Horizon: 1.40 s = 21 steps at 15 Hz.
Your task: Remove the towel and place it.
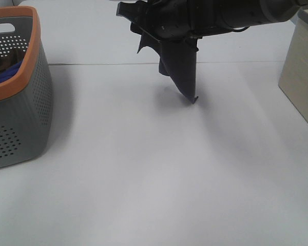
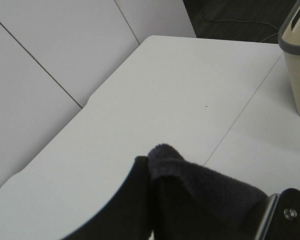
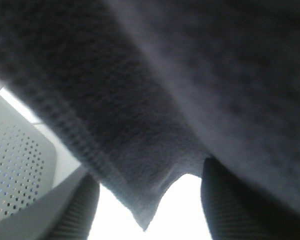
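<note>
The towel (image 1: 180, 66), dark navy terry cloth, hangs in a narrow fold from black arm hardware at the top centre; its lowest corner (image 1: 195, 99) is just above the white table (image 1: 143, 179). In the left wrist view my left gripper (image 2: 205, 210) is shut on a bunched fold of the towel (image 2: 200, 182). In the right wrist view the towel (image 3: 190, 75) hangs right in front of the camera. My right gripper (image 3: 150, 210) shows two fingers (image 3: 75, 210) standing well apart, with their tips hidden. The two grippers cannot be told apart in the exterior view.
A grey perforated basket with an orange rim (image 1: 20, 102) stands at the left edge, with bright blue cloth (image 1: 5, 74) inside; it also shows in the right wrist view (image 3: 15, 165). A beige bin (image 1: 300, 77) stands at the right edge and shows in the left wrist view (image 2: 297, 60).
</note>
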Each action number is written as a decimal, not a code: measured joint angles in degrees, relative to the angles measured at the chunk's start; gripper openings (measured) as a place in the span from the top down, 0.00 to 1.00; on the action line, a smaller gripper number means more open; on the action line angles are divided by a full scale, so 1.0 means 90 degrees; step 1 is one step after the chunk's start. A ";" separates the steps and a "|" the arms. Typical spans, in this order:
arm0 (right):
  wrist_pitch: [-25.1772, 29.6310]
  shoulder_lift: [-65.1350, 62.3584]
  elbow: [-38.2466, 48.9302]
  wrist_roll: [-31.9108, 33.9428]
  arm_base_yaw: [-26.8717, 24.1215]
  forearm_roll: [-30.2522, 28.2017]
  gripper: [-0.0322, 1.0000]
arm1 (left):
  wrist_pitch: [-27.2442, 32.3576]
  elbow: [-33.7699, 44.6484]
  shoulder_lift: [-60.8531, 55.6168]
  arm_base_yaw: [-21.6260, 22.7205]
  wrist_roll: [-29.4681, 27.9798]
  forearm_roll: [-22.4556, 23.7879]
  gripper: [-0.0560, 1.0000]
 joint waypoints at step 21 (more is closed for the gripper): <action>0.3584 -0.1025 0.1725 0.0879 -0.0477 -0.3119 0.97 | 0.0649 0.0006 0.0045 0.0095 -0.0019 -0.0070 0.95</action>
